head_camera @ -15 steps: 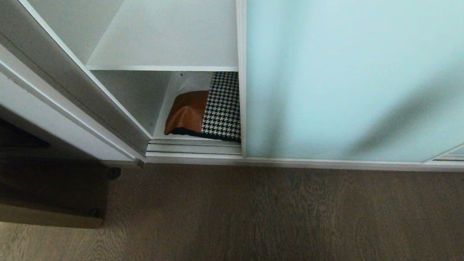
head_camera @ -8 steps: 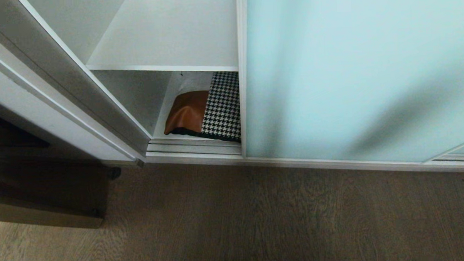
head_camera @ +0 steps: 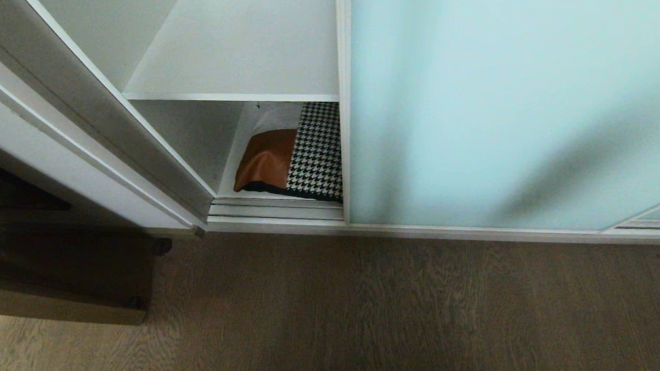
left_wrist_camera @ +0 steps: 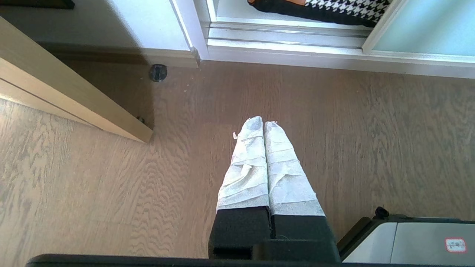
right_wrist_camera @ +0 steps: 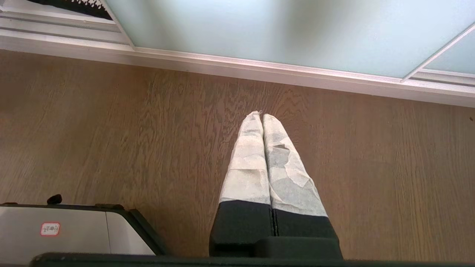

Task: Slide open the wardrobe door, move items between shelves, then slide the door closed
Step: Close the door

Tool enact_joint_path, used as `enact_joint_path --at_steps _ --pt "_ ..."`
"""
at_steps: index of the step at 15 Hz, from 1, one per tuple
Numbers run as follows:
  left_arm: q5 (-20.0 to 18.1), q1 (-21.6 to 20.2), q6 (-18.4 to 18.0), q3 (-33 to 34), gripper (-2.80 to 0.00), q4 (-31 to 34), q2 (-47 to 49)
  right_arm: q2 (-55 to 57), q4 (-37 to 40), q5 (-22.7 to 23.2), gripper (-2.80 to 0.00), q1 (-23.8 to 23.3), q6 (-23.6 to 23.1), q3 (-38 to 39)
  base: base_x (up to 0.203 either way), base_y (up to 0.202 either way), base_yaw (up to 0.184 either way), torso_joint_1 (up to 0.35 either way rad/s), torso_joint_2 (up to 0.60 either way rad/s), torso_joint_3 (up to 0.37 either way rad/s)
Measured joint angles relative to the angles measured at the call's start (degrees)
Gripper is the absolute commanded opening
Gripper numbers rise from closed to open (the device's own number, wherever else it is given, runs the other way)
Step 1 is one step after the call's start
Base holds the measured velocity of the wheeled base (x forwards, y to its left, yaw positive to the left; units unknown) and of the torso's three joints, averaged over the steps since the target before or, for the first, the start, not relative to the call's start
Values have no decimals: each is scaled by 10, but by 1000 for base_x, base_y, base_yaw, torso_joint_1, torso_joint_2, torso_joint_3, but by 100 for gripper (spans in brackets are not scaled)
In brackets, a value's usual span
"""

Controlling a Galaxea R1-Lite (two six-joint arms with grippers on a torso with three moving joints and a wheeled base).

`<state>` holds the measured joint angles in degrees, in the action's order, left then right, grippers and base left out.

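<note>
The frosted aqua sliding wardrobe door [head_camera: 503, 102] stands partly open, leaving a gap at its left. In that gap a patchwork cushion [head_camera: 293, 156] with brown leather and houndstooth patches lies on the bottom shelf [head_camera: 242, 183], partly hidden behind the door frame. A bare white shelf [head_camera: 237, 51] sits above it. The cushion's edge [left_wrist_camera: 319, 7] also shows in the left wrist view. My left gripper [left_wrist_camera: 263, 122] hangs shut and empty over the wood floor. My right gripper [right_wrist_camera: 262, 115] is likewise shut and empty, in front of the door [right_wrist_camera: 259, 29]. Neither arm appears in the head view.
A light wood hinged door [left_wrist_camera: 66, 100] stands open at the left, with a black door stop [left_wrist_camera: 158, 72] on the floor beside it. The wardrobe's bottom track [head_camera: 276, 209] runs along the floor. My base's grey corner [left_wrist_camera: 408, 241] is below the grippers.
</note>
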<state>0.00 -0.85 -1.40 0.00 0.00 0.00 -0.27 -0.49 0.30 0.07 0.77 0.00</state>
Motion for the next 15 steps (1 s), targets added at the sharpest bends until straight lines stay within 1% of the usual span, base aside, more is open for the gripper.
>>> enact_joint_path --at_steps 11,13,15 --pt "0 0 0 0 -280 0 0 0 0 0 -280 0 0 0 0 0 0 0 0 0" --pt "-1 0 -8 0 -280 0 0 0 1 0 -280 0 0 0 0 0 0 0 0 0" --pt "-1 0 -4 0 -280 0 0 0 1 0 -280 0 0 0 0 0 0 0 0 0"
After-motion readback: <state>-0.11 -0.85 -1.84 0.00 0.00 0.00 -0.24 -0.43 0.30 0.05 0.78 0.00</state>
